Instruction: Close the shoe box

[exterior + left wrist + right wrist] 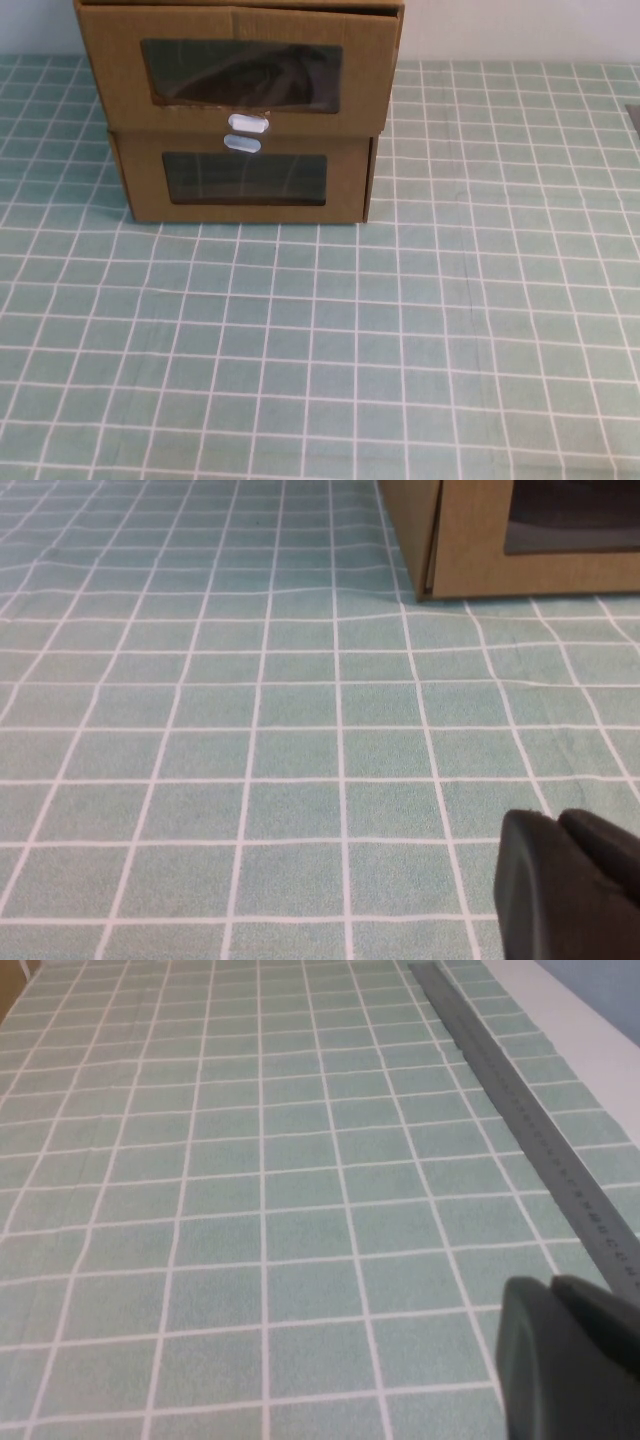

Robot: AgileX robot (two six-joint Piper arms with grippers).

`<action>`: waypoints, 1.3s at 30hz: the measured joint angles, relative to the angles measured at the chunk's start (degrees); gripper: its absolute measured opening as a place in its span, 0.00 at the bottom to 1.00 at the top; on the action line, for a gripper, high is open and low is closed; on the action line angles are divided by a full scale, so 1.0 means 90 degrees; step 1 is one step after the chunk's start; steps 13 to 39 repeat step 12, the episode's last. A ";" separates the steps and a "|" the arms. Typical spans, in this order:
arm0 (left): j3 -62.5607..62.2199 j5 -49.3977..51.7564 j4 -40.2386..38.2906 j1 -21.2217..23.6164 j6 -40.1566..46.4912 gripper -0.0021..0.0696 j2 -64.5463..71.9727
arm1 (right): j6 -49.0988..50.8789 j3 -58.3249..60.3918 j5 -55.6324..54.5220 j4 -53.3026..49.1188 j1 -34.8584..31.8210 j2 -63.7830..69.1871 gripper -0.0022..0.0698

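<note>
Two brown cardboard boxes are stacked at the back left of the table. The upper one is the shoe box (pixel 110 70), with a wide clear window (pixel 240 75) and a white tab (pixel 248 124) just below it. Its front panel juts forward over the lower box. My left gripper (pixel 555 818) is shut and empty, low over the mat, well short of the boxes. My right gripper (pixel 548 1282) is shut and empty over the mat at the right side. Neither gripper shows in the high view.
The lower box (pixel 145 190) has its white tab (pixel 243 144) above its window; its corner also shows in the left wrist view (pixel 470 540). A grey metal ruler (pixel 530 1130) lies along the mat's right edge. A green checked mat (pixel 400 330) covers the table.
</note>
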 joint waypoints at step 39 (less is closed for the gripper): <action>0.0000 0.0000 0.0000 0.0000 0.0000 0.02 0.0000 | 0.0000 0.0000 0.0014 0.0015 0.0000 0.0000 0.01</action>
